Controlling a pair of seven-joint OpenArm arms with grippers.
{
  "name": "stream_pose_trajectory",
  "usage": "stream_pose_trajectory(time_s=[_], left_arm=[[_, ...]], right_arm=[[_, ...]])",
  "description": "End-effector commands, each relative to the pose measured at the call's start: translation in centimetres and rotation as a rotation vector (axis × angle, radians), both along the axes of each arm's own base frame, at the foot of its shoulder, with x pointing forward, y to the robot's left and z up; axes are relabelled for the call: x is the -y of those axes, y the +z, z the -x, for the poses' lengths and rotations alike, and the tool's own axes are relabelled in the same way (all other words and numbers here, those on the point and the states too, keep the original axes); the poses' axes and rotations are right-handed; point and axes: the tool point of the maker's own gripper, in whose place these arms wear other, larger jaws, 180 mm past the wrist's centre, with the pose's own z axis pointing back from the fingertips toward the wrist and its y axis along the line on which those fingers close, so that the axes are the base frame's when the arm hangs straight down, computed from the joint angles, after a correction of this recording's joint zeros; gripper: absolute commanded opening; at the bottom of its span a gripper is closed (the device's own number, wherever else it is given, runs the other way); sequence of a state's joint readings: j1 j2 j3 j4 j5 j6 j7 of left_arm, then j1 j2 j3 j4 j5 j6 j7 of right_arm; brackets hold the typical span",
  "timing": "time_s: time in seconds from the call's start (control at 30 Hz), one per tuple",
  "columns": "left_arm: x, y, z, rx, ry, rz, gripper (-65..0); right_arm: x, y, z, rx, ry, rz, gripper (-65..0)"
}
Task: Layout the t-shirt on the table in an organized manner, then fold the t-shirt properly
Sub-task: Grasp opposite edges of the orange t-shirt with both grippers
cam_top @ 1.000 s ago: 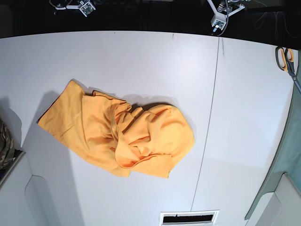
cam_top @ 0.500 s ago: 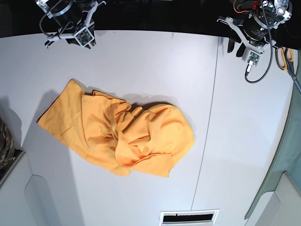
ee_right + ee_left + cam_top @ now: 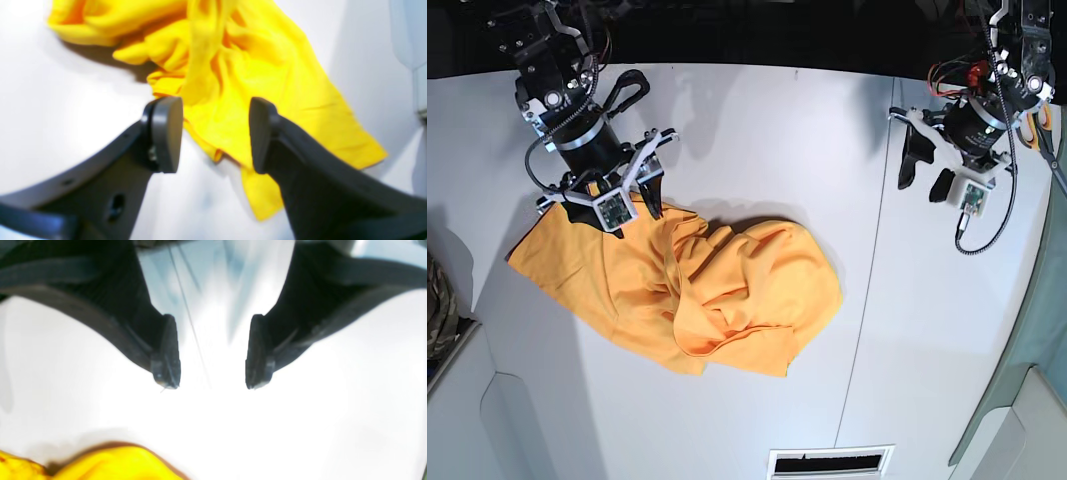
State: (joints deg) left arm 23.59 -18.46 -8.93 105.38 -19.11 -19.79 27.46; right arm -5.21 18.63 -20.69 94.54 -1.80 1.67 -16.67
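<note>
T-shirt [image 3: 687,285] lies bunched and wrinkled on the white tabletop [image 3: 757,130], left of the thin dark seam [image 3: 867,270]. Right gripper [image 3: 614,196] sits over the shirt's upper-left edge, jaws apart, nothing clamped as far as I can tell. Left gripper [image 3: 924,165] hangs above bare tabletop just right of the seam, well apart from the shirt, jaws spread. Scissors [image 3: 1039,125] at the far right edge. Camouflage cloth [image 3: 437,305] at the left edge.
</note>
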Motion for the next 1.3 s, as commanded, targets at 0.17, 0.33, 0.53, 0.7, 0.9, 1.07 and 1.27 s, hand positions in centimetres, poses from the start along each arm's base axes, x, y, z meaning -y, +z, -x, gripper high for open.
stream_pose_trajectory(time_s=[0.17,0.33,0.53,0.7,0.9,1.07,1.27], left_arm=[[0.4,-1.0,-7.6,0.058,0.001,0.047,-30.5],[0.8,-2.0,-12.5,0.058,-0.002,0.067,-30.5],[2.6,-2.8,-16.2,0.037,0.004,0.107,-30.5],[4.2,-3.5,-18.1,0.035,0.026,0.164,-30.5],[6.5,-4.9,-19.2,0.016,0.011,0.163,-30.5],[8.3,-7.0,-18.9,-0.022,0.043,0.16,-42.5],[5.1,-7.0,-19.5,-0.035,0.111,0.069,-65.0]], right_arm=[[-2.5,-1.2,-5.6,0.029,-0.049,-0.061,-33.8],[-4.8,-2.8,-6.8,-0.018,-0.06,-0.089,-34.0],[-5.5,-2.3,-7.1,0.005,-0.046,-0.058,-60.4],[-4.0,-1.7,-7.6,0.026,-0.12,-0.006,-65.0],[-4.1,-0.1,-6.9,0.04,-0.131,-0.018,-65.0],[-4.2,-1.0,-5.5,0.018,-0.13,-0.02,-65.0],[-1.2,-0.9,-5.6,0.061,-0.209,0.064,-65.0]])
